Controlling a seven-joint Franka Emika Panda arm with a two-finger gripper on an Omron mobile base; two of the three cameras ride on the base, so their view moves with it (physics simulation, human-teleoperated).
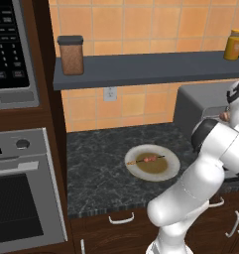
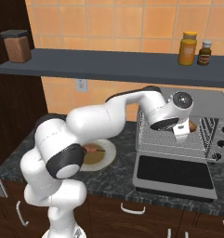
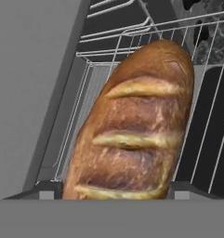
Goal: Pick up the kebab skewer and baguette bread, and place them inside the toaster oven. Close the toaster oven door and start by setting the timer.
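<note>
Golden baguette bread point(image 3: 134, 125) over wire rack point(image 3: 211, 116), pincer point(image 3: 115, 188) fingers flanking

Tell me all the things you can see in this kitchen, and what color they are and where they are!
Baguette bread: one, golden brown, between the fingers, over the wire rack.
Toaster oven: one, grey, on the counter, door dropped open.
Wire rack: one, silver, inside the toaster oven.
Kebab skewer: one, tan stick with reddish meat, on the plate.
Plate: one, white rim, brownish middle, on the counter.
Counter: one, dark speckled.
Shelf: one, dark grey, on the tiled wall.
Jar: one, brown with dark lid, left on the shelf.
Bottles: two, one yellow, one brown, right on the shelf.
Wall oven: one, silver, left.
Microwave: one, black panel, above it.
Outlet: one, white, on the wall.
Arm: one, white, dark joints.
Fingers: two, dark, on the bread.
</note>
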